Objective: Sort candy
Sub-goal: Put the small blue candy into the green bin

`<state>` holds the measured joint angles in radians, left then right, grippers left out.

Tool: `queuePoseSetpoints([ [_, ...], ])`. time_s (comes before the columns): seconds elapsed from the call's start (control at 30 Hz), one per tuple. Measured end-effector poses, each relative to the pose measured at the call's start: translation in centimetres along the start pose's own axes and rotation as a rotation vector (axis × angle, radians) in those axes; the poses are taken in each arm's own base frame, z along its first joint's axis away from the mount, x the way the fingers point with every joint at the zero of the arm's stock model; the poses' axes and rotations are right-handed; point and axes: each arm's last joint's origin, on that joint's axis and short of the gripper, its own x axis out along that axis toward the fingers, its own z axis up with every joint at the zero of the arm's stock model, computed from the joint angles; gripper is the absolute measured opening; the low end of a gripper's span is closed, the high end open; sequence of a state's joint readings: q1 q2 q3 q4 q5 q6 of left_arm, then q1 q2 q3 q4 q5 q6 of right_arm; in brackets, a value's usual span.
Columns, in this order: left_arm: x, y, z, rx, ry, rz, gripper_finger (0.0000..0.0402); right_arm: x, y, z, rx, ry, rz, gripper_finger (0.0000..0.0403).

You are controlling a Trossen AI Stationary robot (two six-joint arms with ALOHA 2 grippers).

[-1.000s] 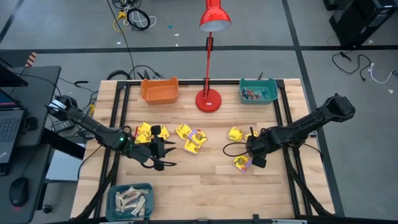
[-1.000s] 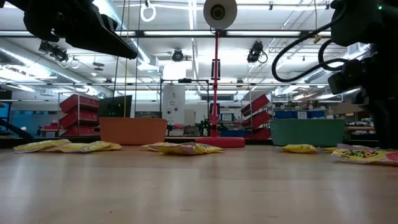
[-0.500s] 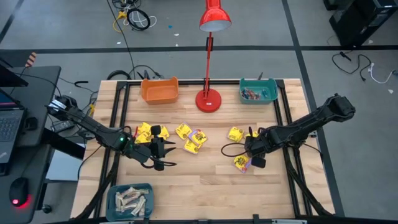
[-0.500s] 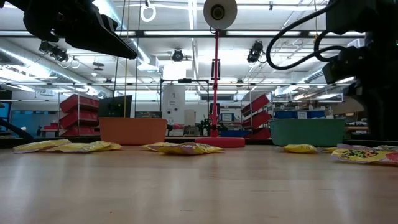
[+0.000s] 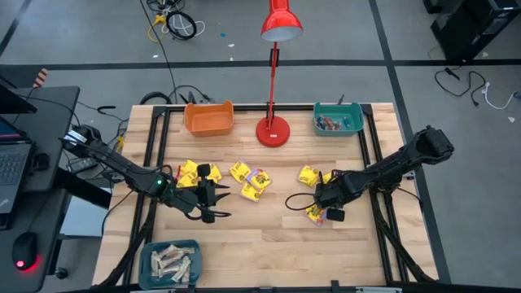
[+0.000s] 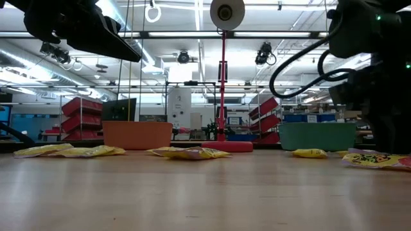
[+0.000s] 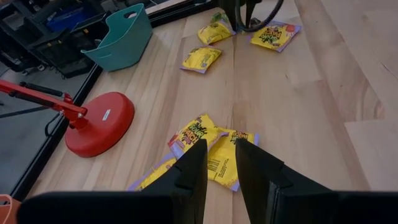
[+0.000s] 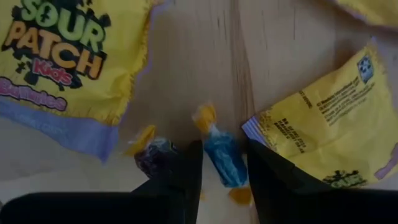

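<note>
Many yellow square candy packets [image 5: 251, 181] remain unsorted; right gripper [image 8: 222, 167], jaws apart, straddles a small blue-wrapped sweet [image 8: 221, 155].

Overhead view evenly lit, light coming from above; surface [image 5: 269, 236] showing bright, soft short shadows sitting under arms. Red lamp [image 5: 277, 49] throwing no visible pool. Low view backlit: ceiling strip lights [image 6: 160, 38] glaring, arms reading as dark silhouettes, near surface going soft and out of focus. Left wrist view clear, end effector fingers [image 7: 193, 171] blurring at close range. Right wrist view dimmer, close; blue wrapped piece [image 8: 221, 155] sitting in shadow, yellow packet [image 8: 68, 56] print staying legible.
</note>
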<state>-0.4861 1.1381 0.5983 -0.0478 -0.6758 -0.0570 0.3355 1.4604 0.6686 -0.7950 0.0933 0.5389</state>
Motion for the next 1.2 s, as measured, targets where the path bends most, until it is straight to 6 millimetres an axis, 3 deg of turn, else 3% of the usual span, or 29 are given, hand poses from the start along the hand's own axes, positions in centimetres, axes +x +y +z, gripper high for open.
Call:
queuePoseSetpoints([
  [0.23, 0.0, 0.0, 0.0, 0.0, 0.001, 0.0, 0.0088, 0.2, 0.1, 0.2, -0.013, 0.013, -0.002, 0.0101],
  [0.5, 0.0, 0.0, 0.0, 0.0, 0.001, 0.0, 0.0088, -1.6, 0.3, 0.7, 0.004, -0.05, 0.044, 0.0024],
  [0.7, 0.0, 0.0, 0.0, 0.0, 0.001, 0.0, 0.0088, -3.0, 0.4, 1.1, 0.034, -0.04, 0.031, 0.0024],
  [0.97, 0.0, 0.0, 0.0, 0.0, 0.0, 0.0, 0.0088, -7.8, -0.6, 3.5, 0.159, -0.161, -0.138, 0.0024],
  [1.2, 0.0, 0.0, 0.0, 0.001, 0.0, 0.0, 0.0088, -12.2, -4.3, 7.0, 0.368, -0.319, -0.187, 0.0032],
])
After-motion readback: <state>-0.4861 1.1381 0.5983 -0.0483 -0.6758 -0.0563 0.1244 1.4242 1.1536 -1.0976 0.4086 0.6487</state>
